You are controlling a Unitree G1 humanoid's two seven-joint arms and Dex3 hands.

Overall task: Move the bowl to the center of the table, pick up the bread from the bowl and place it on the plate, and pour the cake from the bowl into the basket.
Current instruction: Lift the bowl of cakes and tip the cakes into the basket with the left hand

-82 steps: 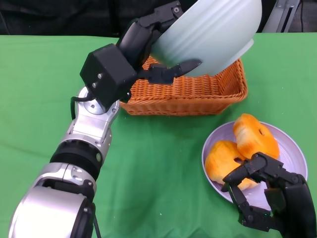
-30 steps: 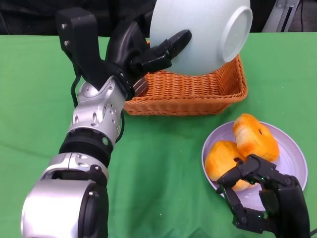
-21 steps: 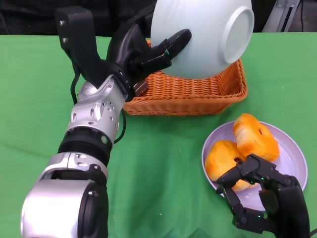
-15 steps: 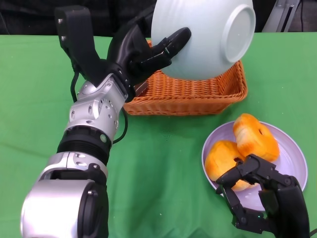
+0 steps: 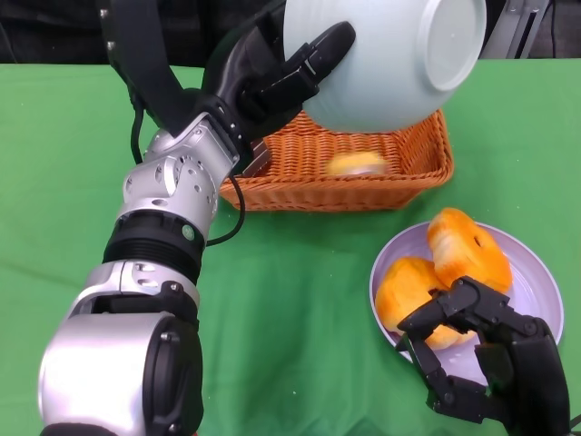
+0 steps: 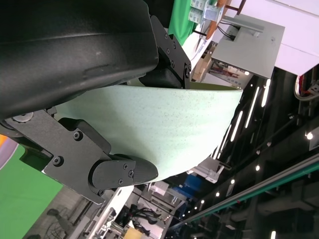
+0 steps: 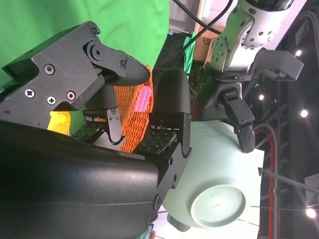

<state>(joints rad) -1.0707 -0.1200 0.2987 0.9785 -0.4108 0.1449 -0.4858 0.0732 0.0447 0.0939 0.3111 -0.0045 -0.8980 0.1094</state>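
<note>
1. Progress, as I read it: two pieces of bread [image 5: 454,263] sit on the plate [image 5: 536,291] at my near right, so the bread step looks done. The pour is in hand or just finished.

2. My left hand [image 5: 272,77] grips the bowl [image 5: 390,54] at its rim, fingers wrapped over the pale green wall. The bowl is tipped far over, its foot ring facing the head camera, mouth turned down and away toward the basket [image 5: 336,168].

3. A yellow blurred lump, which I take for the cake [image 5: 357,163], shows inside the basket under the bowl's lower edge. It is smeared in the head view, so I cannot tell whether it is falling or has landed.

4. Cake relative to the left hand: below and to the right of the fingers, apart from them, within the basket walls.

5. My right hand [image 5: 486,363] hovers at the near edge of the plate, fingers curled and nearly closed, holding nothing. Fingertips are just beside the nearer bread piece; contact I cannot confirm.

6. Right wrist view shows the bowl [image 7: 214,184] from below, with the basket [image 7: 134,117] beyond the fingers.

7. Left to do, in my judgement: confirm the bowl is empty, then right it.
</note>
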